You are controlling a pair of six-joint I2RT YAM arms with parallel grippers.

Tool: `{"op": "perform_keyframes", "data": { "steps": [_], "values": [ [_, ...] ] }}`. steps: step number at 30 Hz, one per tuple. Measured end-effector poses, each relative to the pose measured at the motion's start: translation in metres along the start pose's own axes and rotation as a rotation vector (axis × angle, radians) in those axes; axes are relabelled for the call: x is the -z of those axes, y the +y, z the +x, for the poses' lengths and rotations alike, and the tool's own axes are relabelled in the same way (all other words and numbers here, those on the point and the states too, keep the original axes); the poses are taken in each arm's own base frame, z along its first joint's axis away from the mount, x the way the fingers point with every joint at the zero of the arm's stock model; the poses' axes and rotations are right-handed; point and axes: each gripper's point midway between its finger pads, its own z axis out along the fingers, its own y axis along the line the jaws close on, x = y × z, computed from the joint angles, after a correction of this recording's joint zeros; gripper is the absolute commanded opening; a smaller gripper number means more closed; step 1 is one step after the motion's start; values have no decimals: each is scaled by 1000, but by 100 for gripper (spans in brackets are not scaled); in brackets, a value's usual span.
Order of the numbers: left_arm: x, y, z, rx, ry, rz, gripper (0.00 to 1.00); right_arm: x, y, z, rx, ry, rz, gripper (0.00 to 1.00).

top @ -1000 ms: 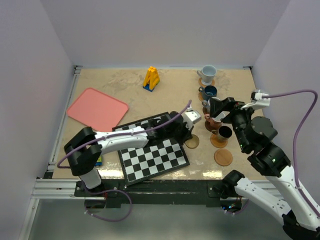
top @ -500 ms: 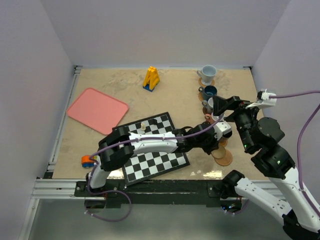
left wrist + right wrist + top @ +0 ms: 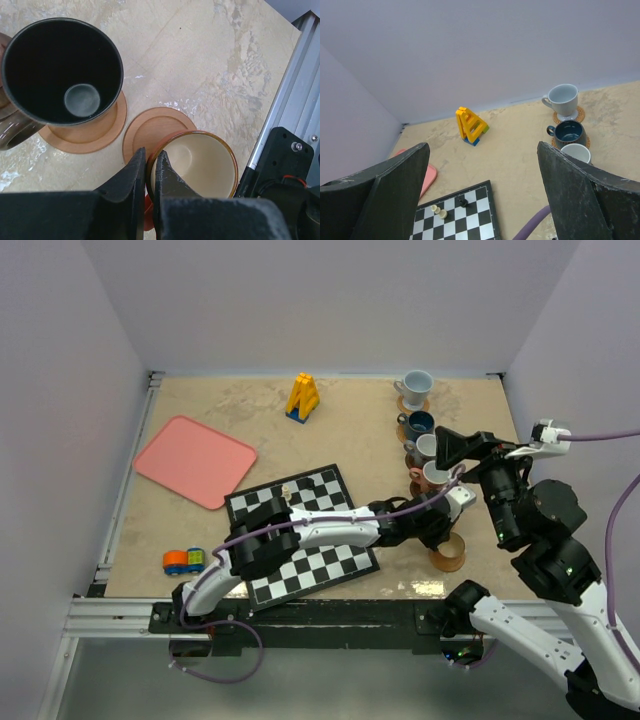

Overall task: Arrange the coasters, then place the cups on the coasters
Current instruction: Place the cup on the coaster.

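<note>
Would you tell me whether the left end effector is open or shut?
Shut: the left end effector pinches the rim of the tan cup, one jaw inside, one outside.

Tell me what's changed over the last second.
Left gripper swung right from beside the chessboard to the empty coaster, carrying the tan cup. Right gripper backed off rightward, jaws open. Back cups and tray stayed put.

The left arm (image 3: 330, 528) lay stretched over the chessboard (image 3: 320, 565) toward the right edge of the table (image 3: 350, 445), its end at a brown coaster (image 3: 447, 560) by the near edge. Behind it, cups stood in a line toward the far right corner: a coppery pink cup (image 3: 435, 476), a grey cup (image 3: 427, 446), a dark teal cup (image 3: 419, 424) and a pale cup (image 3: 414, 386). A pink tray (image 3: 195, 460) lay near the left edge.
</note>
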Motion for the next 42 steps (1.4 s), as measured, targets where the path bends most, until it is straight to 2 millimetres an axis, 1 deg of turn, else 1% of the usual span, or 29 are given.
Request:
{"op": "perform_keyframes", "data": {
  "steps": [6,13,17,25,31,42],
  "values": [
    [-13,-3,6,-4,21,-12,0,-1,0,0,14,1,0,94],
    [-20,-4,11,-13,42,-34,0,-2,0,1,20,4,1,94],
    [-20,-4,16,-17,59,-40,0,-1,0,1,19,4,1,94],
    [-20,-8,16,-56,71,-35,0,-2,0,1,19,5,0,94],
    [-19,-7,21,-105,96,-24,0,-2,0,1,19,5,0,93],
    [-19,-14,23,-211,109,48,0,-1,1,1,18,6,-3,93]
  ]
}}
